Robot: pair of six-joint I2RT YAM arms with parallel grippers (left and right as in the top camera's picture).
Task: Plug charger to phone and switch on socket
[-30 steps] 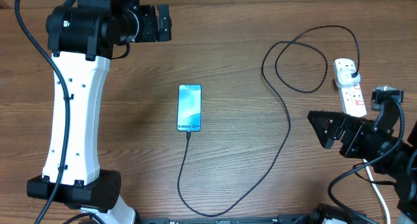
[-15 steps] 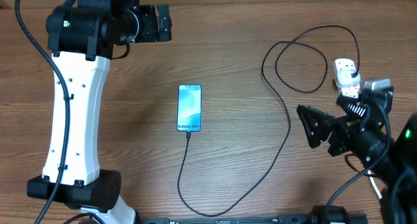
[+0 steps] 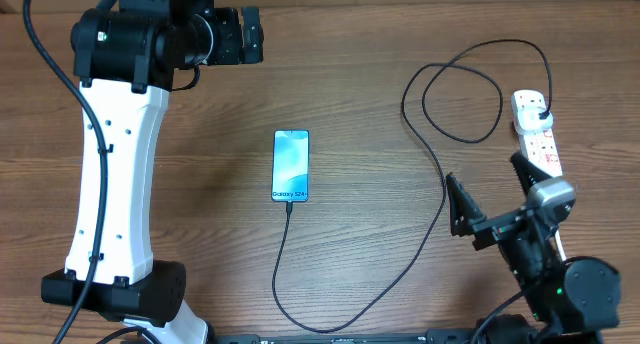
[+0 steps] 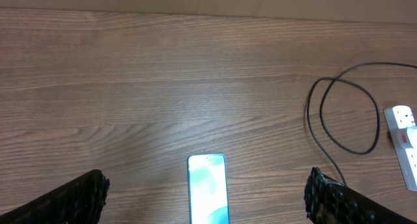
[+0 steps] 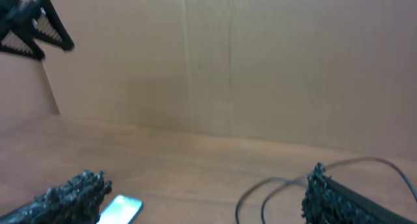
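While charger (image 3: 404, 99) meets phone (image 3: 291, 165), L gripper (image 3: 255, 36) far-left, R gripper (image 3: 482, 179) near-right by socket (image 3: 535, 134): both wide open, empty.

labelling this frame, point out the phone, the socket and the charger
phone (image 3: 291, 164), overhead view, middle of the lit screen
socket (image 3: 541, 143), overhead view, white body
charger (image 3: 275, 276), overhead view, cable below the phone

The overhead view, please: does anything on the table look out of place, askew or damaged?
Nothing stands out. The phone lies straight, the black cable runs from its lower end and curls in a loose loop beside the power strip. Nothing looks spilled or broken.
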